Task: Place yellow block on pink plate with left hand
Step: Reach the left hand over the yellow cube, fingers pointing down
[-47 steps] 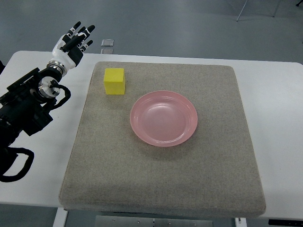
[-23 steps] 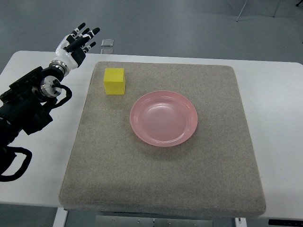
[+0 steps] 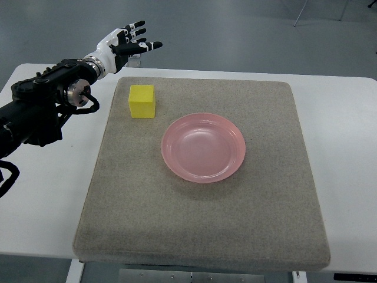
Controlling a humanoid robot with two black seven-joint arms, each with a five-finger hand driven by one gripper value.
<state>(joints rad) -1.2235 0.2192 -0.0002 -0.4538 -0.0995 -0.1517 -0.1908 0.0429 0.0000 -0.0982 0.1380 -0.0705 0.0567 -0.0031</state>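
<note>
A yellow block [image 3: 142,101] sits near the back left corner of the grey mat [image 3: 203,236]. To its right and slightly nearer lies the pink plate [image 3: 204,147], with nothing on it. My left hand [image 3: 130,42] hovers beyond the mat's back edge, above and behind the block, with its fingers spread and holding nothing. Its black arm [image 3: 41,112] stretches in from the left edge. My right arm is out of the picture.
The mat lies on a white table [image 3: 341,147]. A small grey object [image 3: 134,58] rests on the floor past the table's far edge, partly hidden by my hand.
My left hand has swung right and forward, from beside the mat's back left corner to a spot behind the block. Block and plate have stayed put.
</note>
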